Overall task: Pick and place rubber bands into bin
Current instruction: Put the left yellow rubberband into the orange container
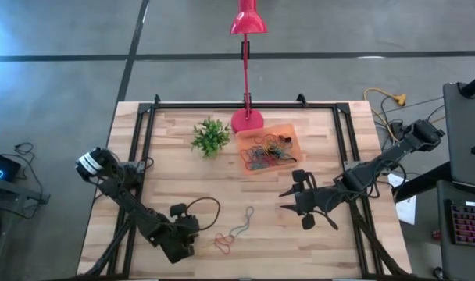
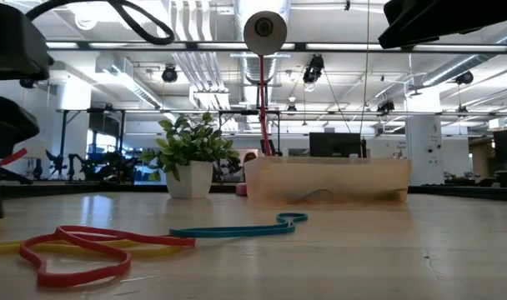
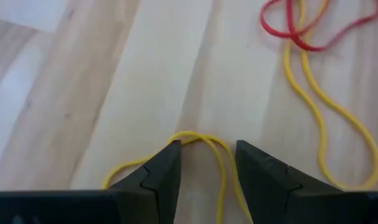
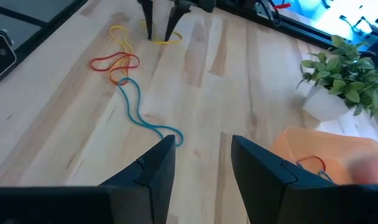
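The bin [image 1: 288, 133] sits upper centre in the high view, already holding a tangle of bands. Four loose bands lie lower centre: teal [image 1: 243, 222], red [image 1: 223, 243], two yellow [image 3: 313, 106]. The left gripper [image 3: 206, 168], much the nearer, straddles one yellow band's end, fingers parted; the band crosses itself between them. The right gripper [image 4: 201, 163] hovers released by the bin.
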`<move>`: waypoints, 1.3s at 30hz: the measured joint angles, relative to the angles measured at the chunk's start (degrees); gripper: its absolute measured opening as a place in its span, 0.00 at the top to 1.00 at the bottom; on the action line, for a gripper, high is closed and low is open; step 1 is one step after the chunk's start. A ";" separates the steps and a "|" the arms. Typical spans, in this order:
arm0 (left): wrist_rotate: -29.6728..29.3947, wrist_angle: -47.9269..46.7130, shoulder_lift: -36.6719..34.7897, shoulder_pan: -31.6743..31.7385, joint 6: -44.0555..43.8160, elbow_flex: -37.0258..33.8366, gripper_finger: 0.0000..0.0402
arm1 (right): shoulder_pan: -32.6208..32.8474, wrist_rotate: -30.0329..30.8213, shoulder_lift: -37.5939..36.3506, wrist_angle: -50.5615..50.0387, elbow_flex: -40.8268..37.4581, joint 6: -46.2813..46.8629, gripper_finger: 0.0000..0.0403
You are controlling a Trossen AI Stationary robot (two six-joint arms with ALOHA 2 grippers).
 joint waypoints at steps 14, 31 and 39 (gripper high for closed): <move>-4.99 2.57 2.89 1.66 0.32 0.03 0.67 | 0.00 0.14 0.00 0.03 -0.02 -0.97 0.64; -3.85 6.45 2.43 1.69 3.68 -0.42 1.00 | 0.00 0.12 0.00 0.03 -0.04 -0.91 0.64; -10.92 6.07 -1.43 1.71 9.37 -0.04 1.00 | 0.00 0.10 0.00 0.03 -0.04 -0.93 0.64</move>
